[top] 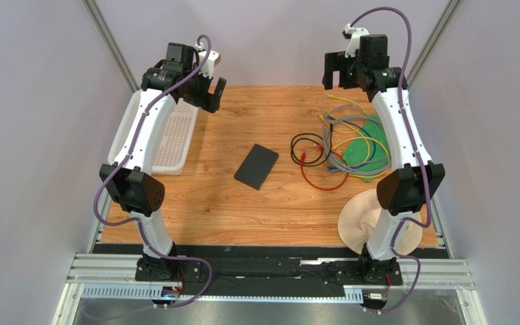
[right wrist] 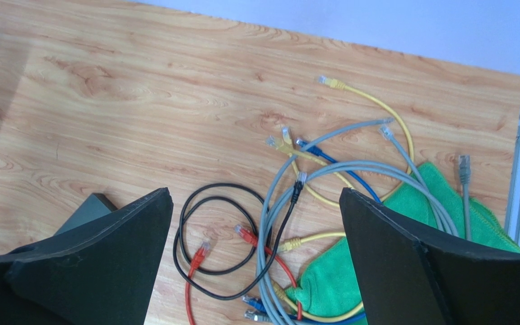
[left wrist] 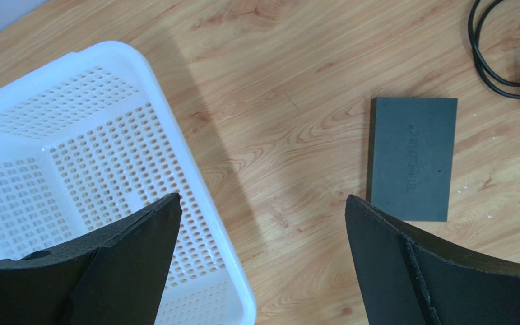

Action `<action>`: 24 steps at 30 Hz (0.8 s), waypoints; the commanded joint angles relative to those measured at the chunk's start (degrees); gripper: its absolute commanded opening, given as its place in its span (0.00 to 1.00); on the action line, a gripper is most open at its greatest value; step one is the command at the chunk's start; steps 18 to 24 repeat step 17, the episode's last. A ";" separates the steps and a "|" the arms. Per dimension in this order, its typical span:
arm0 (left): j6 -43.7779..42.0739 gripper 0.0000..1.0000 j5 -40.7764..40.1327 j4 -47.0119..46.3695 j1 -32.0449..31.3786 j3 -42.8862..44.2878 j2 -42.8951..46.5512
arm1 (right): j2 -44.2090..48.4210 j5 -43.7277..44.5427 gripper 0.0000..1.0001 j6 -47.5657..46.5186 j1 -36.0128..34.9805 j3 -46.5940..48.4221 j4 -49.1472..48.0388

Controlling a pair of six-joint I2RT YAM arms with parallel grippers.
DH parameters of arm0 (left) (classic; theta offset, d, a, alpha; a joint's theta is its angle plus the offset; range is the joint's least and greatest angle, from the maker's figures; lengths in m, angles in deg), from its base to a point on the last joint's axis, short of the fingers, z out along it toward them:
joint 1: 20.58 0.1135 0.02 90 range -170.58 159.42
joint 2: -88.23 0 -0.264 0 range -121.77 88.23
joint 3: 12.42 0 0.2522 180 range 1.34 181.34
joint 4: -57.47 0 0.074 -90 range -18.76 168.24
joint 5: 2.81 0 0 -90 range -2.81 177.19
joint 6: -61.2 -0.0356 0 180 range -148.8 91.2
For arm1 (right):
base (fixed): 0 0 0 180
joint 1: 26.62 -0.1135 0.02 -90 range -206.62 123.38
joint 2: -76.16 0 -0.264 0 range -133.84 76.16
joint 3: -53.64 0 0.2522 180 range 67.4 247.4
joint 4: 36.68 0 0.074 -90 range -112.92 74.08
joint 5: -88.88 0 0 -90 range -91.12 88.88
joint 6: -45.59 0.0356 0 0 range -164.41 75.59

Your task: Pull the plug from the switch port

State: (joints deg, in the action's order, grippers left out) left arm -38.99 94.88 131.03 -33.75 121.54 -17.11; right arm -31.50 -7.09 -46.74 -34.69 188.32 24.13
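The switch [top: 256,166] is a flat matte-black box lying mid-table, also in the left wrist view [left wrist: 412,157] and just a corner in the right wrist view [right wrist: 93,205]. No cable shows plugged into it; its ports are not visible. To its right lies a tangle of loose cables [top: 341,145]: black [right wrist: 218,237], red [right wrist: 195,264], grey, yellow and blue, with free plugs. My left gripper [top: 212,91] is open and empty, raised at the back left [left wrist: 261,203]. My right gripper [top: 341,71] is open and empty, raised at the back right [right wrist: 256,196].
A white perforated basket [top: 174,135] stands at the left under the left arm; its rim shows in the left wrist view [left wrist: 195,183]. A green cloth [top: 368,149] lies under the cables. A beige hat-like object [top: 368,217] sits at the front right.
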 commanded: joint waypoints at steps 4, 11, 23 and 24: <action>2.72 0.98 4.80 -0.11 -0.28 0.90 2.25 | 3.24 8.88 1.00 -3.37 -7.82 -4.73 -4.77; 4.39 0.98 6.20 -0.11 -0.28 5.30 -2.76 | 6.75 8.62 1.00 -4.17 -8.62 -9.65 -4.51; 5.54 0.98 7.52 -0.29 -0.45 7.33 -4.52 | 8.60 7.03 1.00 -4.18 -8.71 -12.20 -4.51; 5.54 0.98 7.52 -0.29 -0.45 7.33 -4.52 | 8.60 7.03 1.00 -4.18 -8.71 -12.20 -4.51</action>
